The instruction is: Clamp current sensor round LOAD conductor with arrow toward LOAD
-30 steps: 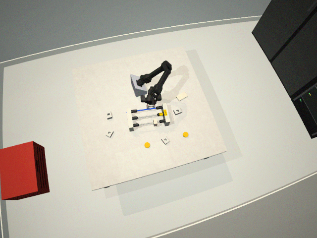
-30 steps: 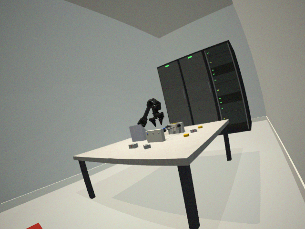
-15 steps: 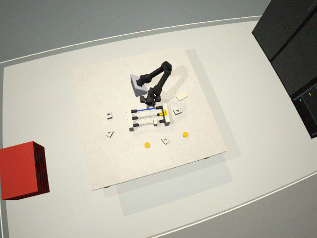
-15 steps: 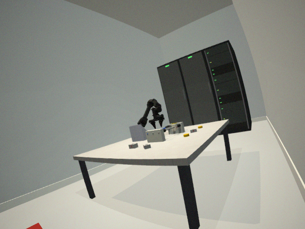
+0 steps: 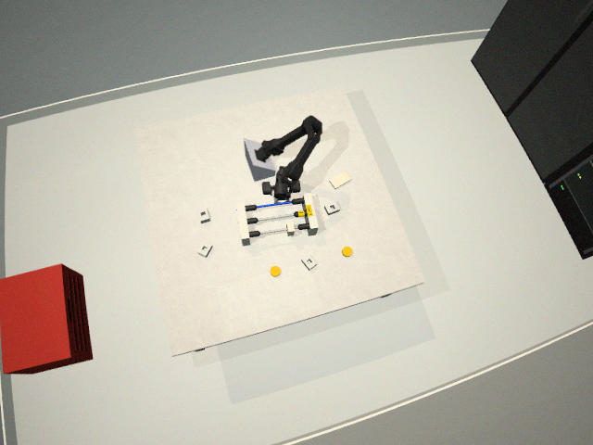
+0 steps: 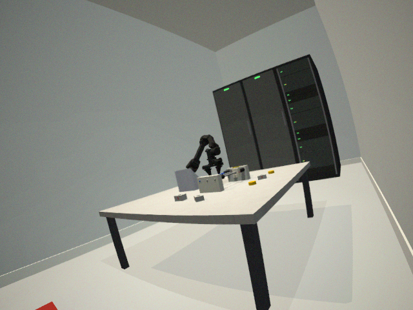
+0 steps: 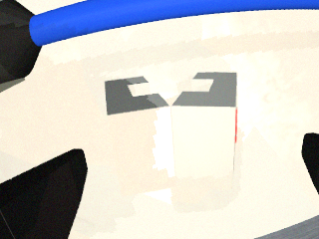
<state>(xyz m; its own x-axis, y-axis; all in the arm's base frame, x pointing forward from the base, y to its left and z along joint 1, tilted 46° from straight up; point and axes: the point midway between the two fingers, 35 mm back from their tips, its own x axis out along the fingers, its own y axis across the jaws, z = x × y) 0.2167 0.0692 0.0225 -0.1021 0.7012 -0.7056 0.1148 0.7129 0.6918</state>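
In the wrist view the open split-core sensor [image 7: 199, 142] stands on the table, a cream block with two grey jaw halves spread apart on top and a thin red line on its right edge. A blue conductor [image 7: 173, 0] [image 5: 271, 204] runs just beyond it. My gripper [image 7: 197, 153] [image 5: 280, 194] [image 6: 210, 170] is open and empty, low over the sensor, with one black finger on each side and not touching it. The fixture [image 5: 244, 224] holds three conductors. The middle one [image 5: 275, 218] carries the yellow LOAD marker [image 5: 309, 209]. In the top and exterior views my gripper hides the sensor.
A cream block [image 5: 290, 228] sits on the front conductor. A grey box [image 5: 256, 165] stands by the arm's base and a cream card [image 5: 340, 180] lies to the right. Small white blocks [image 5: 205, 215] [image 5: 332, 208] and yellow discs [image 5: 274, 271] [image 5: 346, 250] lie around the fixture.
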